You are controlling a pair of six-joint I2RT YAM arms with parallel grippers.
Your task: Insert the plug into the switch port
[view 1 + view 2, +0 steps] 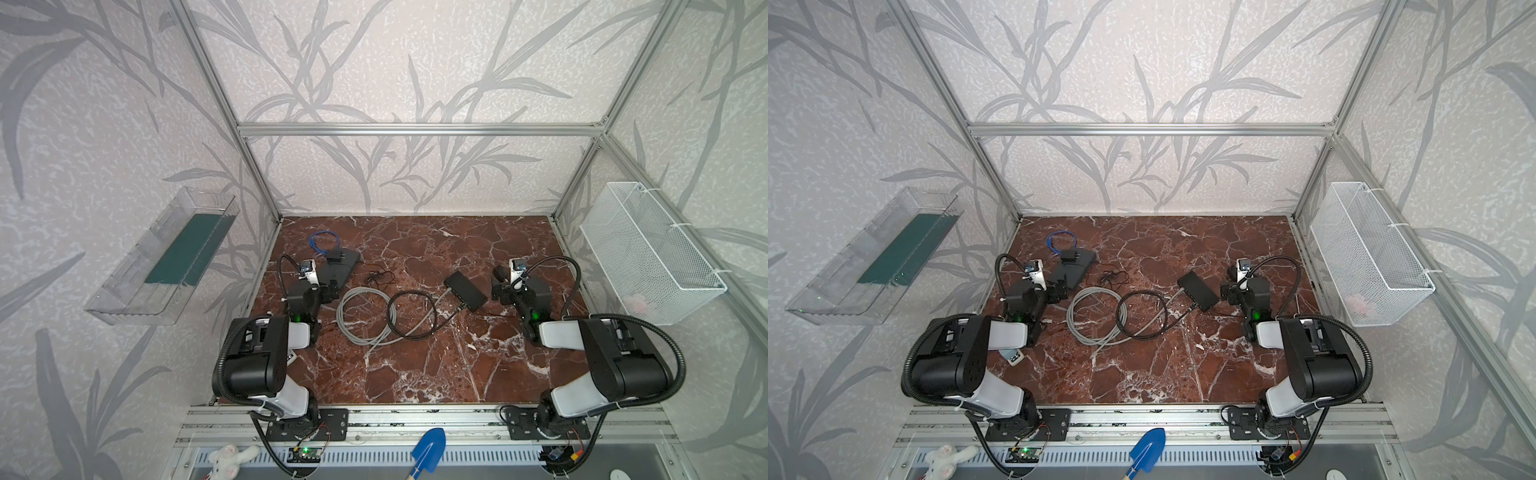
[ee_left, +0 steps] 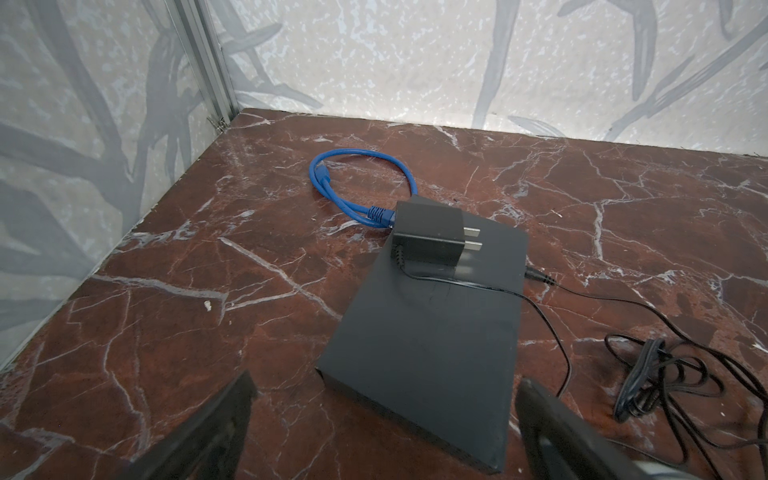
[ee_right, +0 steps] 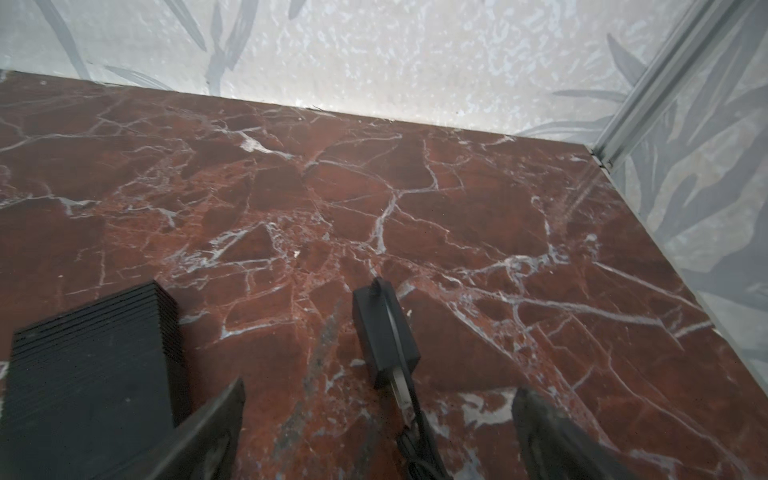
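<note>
Left gripper (image 2: 386, 384) and right gripper (image 3: 378, 390) gape, empty. We see the switch (image 1: 465, 291) just beside the right one; light, it may slide. We would pinch the stiff plug (image 1: 460, 308), lying at its socket face, by its body.

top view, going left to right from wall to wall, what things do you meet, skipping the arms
clear tray → blue cable → black cable coil → switch → white wire basket

Coiled cables (image 1: 390, 316) crowd centre, switch (image 1: 465, 291) right of them, open marble (image 1: 415, 365) in front.
</note>
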